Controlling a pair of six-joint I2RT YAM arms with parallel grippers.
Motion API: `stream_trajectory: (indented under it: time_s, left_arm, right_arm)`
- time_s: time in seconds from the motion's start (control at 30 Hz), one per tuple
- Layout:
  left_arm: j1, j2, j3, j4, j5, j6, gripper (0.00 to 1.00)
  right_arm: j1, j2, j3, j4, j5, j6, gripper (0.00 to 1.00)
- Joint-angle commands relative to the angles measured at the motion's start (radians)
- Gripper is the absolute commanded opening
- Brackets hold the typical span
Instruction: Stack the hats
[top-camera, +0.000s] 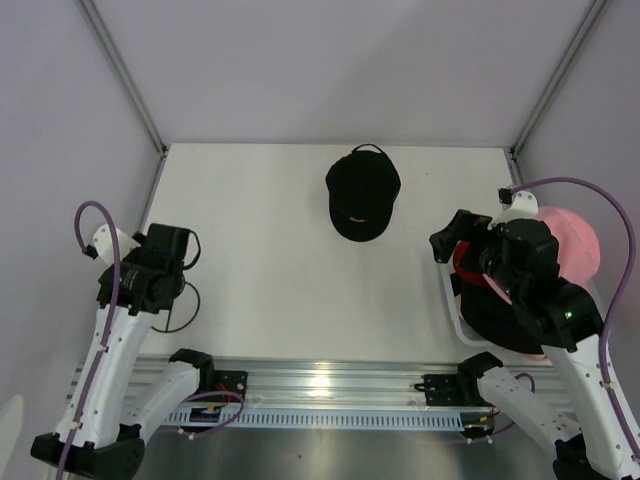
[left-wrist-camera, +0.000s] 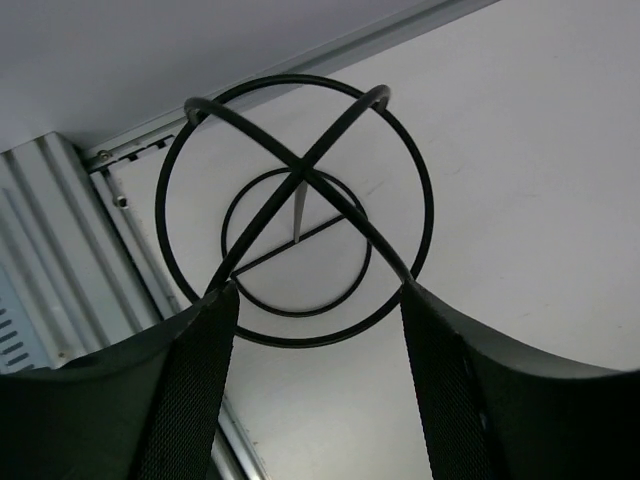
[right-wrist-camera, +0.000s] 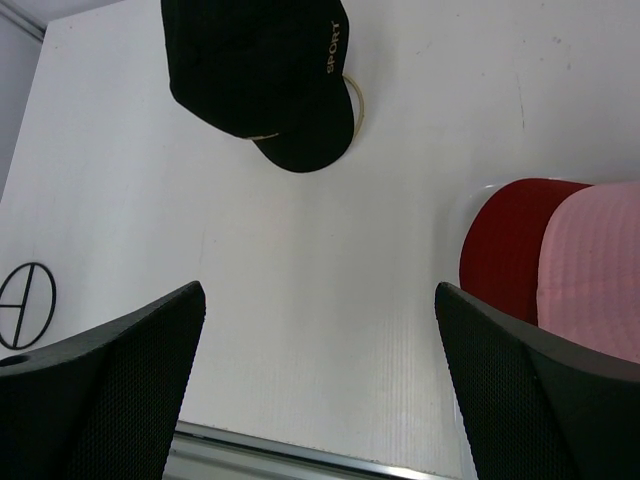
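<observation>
Your left tool (left-wrist-camera: 315, 390) is open over a black wire stand (left-wrist-camera: 300, 172). The wires reach both fingers, but you cannot tell if they touch. Your right tool (right-wrist-camera: 320, 400) is wide open and holds nothing. Ahead of it on the bench (right-wrist-camera: 150, 200) lies a black cap (right-wrist-camera: 260, 70) that says SPORT. A red cap (right-wrist-camera: 500, 240) and a pink cap (right-wrist-camera: 595, 270) sit in the white basket (top-camera: 453, 312) on its right.

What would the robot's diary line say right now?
left pincer: open above wire stand | right pincer: open, empty | black cap: mid-table | red hat, pink hat: right side
</observation>
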Motion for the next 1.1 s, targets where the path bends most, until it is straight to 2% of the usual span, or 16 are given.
stream_trajectory:
  time_s: [0.0, 0.03, 0.07, 0.13, 0.17, 0.27, 0.47, 0.67, 0.8, 1.0, 1.07]
  left_arm:
    - [0.084, -0.076, -0.031, 0.041, 0.008, 0.187, 0.69]
    - [0.096, -0.094, -0.043, 0.062, 0.034, 0.208, 0.71]
    - [0.104, -0.097, -0.051, 0.079, 0.040, 0.221, 0.79]
    - [0.118, -0.099, -0.075, 0.101, 0.041, 0.236, 0.80]
    - [0.122, -0.093, -0.090, 0.112, 0.043, 0.247, 0.70]
    - [0.129, -0.084, -0.120, 0.188, 0.093, 0.307, 0.60]
    - [0.130, -0.032, -0.150, 0.339, 0.129, 0.370, 0.52]
    - [0.130, 0.019, -0.138, 0.388, 0.164, 0.399, 0.55]
    - [0.130, 0.041, -0.155, 0.415, 0.239, 0.437, 0.60]
    - [0.129, -0.022, -0.155, 0.484, 0.322, 0.514, 0.65]
    - [0.130, -0.037, -0.169, 0.507, 0.298, 0.523, 0.68]
  right_arm:
    - [-0.003, -0.015, 0.003, 0.034, -0.001, 0.012, 0.99]
    - [-0.002, -0.013, 0.003, 0.032, 0.001, 0.013, 1.00]
    - [-0.003, -0.012, 0.002, 0.034, 0.004, 0.016, 0.99]
    - [-0.002, -0.007, -0.005, 0.042, 0.002, 0.015, 1.00]
    - [-0.003, -0.002, -0.005, 0.046, 0.001, 0.015, 1.00]
    - [-0.003, 0.002, -0.003, 0.048, -0.005, 0.015, 0.99]
    - [-0.003, -0.002, -0.006, 0.042, 0.004, 0.015, 1.00]
    - [-0.002, -0.005, -0.008, 0.035, 0.022, 0.012, 0.99]
    - [-0.002, 0.001, -0.015, 0.046, 0.010, 0.007, 0.99]
    - [-0.003, 0.027, -0.032, 0.066, -0.001, 0.003, 0.99]
    - [-0.003, 0.034, -0.038, 0.075, -0.013, 0.003, 0.99]
